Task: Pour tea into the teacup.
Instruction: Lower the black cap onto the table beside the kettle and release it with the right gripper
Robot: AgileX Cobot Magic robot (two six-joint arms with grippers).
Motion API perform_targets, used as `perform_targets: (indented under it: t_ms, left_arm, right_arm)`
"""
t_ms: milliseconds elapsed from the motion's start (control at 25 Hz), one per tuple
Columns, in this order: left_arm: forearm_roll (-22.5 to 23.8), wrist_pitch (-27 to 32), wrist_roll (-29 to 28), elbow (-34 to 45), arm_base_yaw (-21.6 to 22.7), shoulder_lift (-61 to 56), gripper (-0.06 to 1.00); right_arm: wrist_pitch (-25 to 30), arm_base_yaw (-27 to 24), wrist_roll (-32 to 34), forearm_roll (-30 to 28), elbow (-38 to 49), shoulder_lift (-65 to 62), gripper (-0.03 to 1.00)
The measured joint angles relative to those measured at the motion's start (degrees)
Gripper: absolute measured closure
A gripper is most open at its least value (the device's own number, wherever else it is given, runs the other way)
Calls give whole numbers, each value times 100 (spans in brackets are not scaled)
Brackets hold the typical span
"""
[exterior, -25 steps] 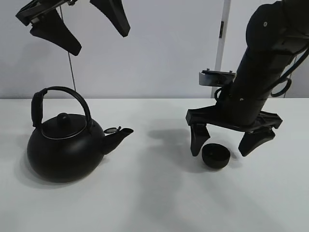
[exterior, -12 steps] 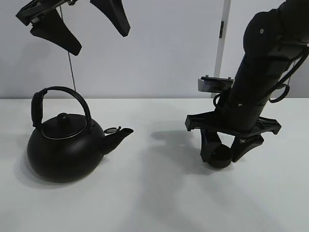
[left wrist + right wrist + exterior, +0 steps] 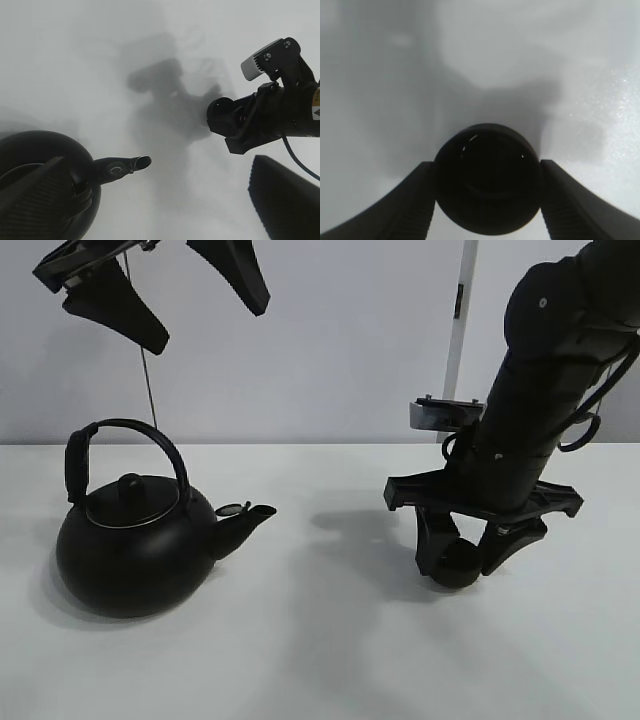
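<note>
- We find the right gripper (image 3: 462, 558) lowered to the table (image 3: 320, 660) on the right side of the exterior high view, with its arm (image 3: 545, 390) leaning down from the upper right.
- Its two fingers (image 3: 412, 202) are closed in against the teacup (image 3: 487, 182), one on each side wall, with no gap visible at either contact in the right wrist view.
- The teacup stands upright between those fingers with its mouth facing up. Its interior is dark, and we cannot make out any contents.
- The teacup sits at table level, but we cannot tell whether its base touches the surface or hangs just clear.
- The left gripper (image 3: 210, 325) hangs high at the upper left, above the kettle (image 3: 135, 545) and well apart from it.
- Its fingers (image 3: 120, 310) are spread wide and grip nothing.
- The kettle rests upright on the table at the left. Its lid (image 3: 132, 502) is seated and its arched handle (image 3: 125, 440) is raised.
- The spout (image 3: 245, 520) points to the right, towards the teacup, and the two are well apart with bare table between them.
- The left wrist view confirms this: the spout tip is in the foreground, and across the table the right gripper is clamped on the teacup.
- A pale wall (image 3: 340, 340) stands behind the table, with a white upright post (image 3: 457, 330) just beside the right arm.
</note>
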Motion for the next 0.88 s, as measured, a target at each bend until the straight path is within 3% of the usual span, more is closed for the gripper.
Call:
perform_targets:
  t_ms: [480, 880]
  left_arm:
    - [0, 0, 0, 0, 0, 0, 25]
    - [0, -1, 0, 0, 0, 0, 25]
  right_arm:
    - [410, 78, -210, 263, -141, -408, 56]
    - [486, 1048, -347, 225, -640, -193, 56]
